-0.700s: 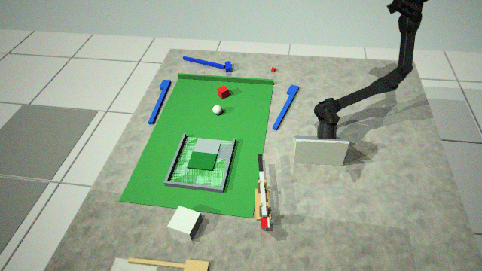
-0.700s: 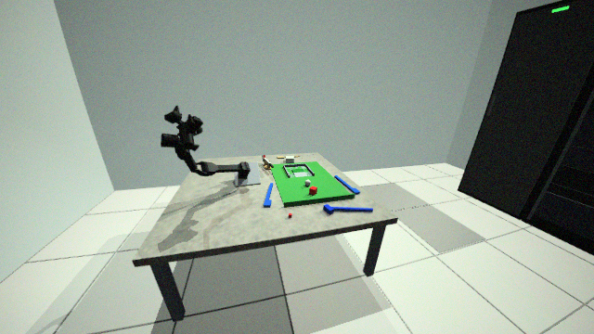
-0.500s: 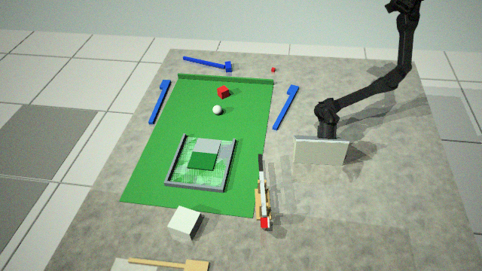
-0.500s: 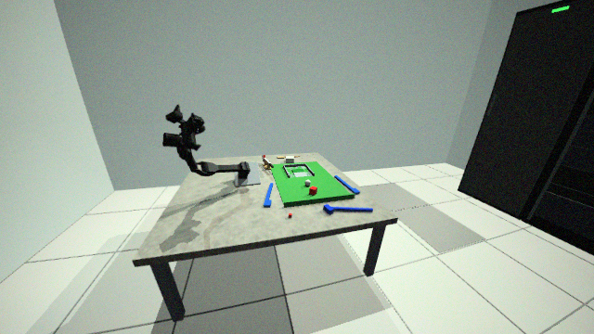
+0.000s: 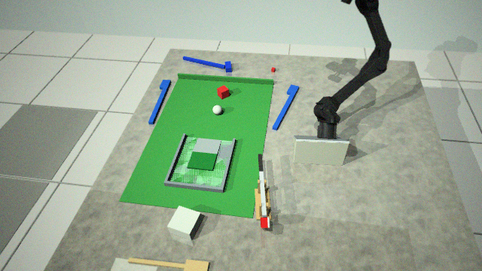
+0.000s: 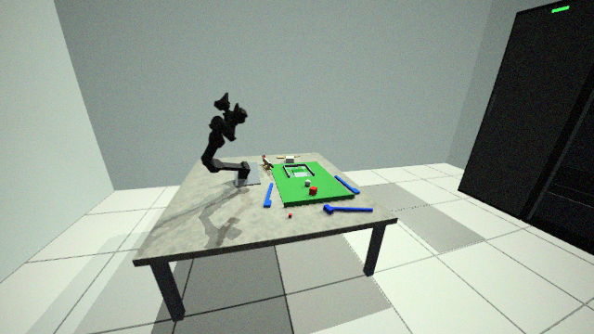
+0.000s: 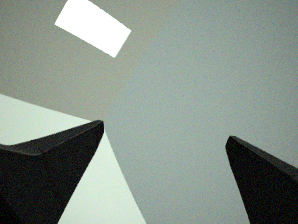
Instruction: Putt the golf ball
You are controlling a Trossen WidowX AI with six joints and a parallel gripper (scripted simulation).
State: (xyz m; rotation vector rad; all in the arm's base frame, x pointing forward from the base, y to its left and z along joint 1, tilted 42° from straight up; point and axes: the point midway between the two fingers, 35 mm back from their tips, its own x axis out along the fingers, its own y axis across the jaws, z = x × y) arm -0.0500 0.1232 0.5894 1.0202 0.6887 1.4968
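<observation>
Grey walls, tiled floor, dark cabinet (image 6: 534,116) at one side; mottled grey table (image 6: 223,223) in the middle, green mat (image 5: 211,124) laid on it.

Arm (image 5: 373,56) folded up from its base plate (image 5: 320,150), well above the table; gripper (image 6: 229,109) raised high, pointed at wall and ceiling, near full spread; two dark fingers at the lower corners of the wrist view, wide gap of bare wall between them, one bright ceiling panel above; nothing held, nothing touched.

Putter (image 5: 263,196) flat on a small wooden stand (image 5: 258,203) just off the mat's near right edge; white shaft, dark grip toward the arm's base, red head (image 5: 265,222) at the near end; well apart from the gripper.

Ball (image 5: 217,109) white, on the mat's far half; red cube (image 5: 223,92) just beyond it, apart from it. Grey-walled ramp (image 5: 201,159) on the near half, dark green raised green (image 5: 202,160) at its centre.

Three blue bars: one left of the mat (image 5: 159,102), one right (image 5: 285,107), one past the far edge (image 5: 208,64); tiny red cube (image 5: 273,69) near that edge. White block (image 5: 184,223) off the near edge; tan mallet (image 5: 169,263) at the table's near side.
</observation>
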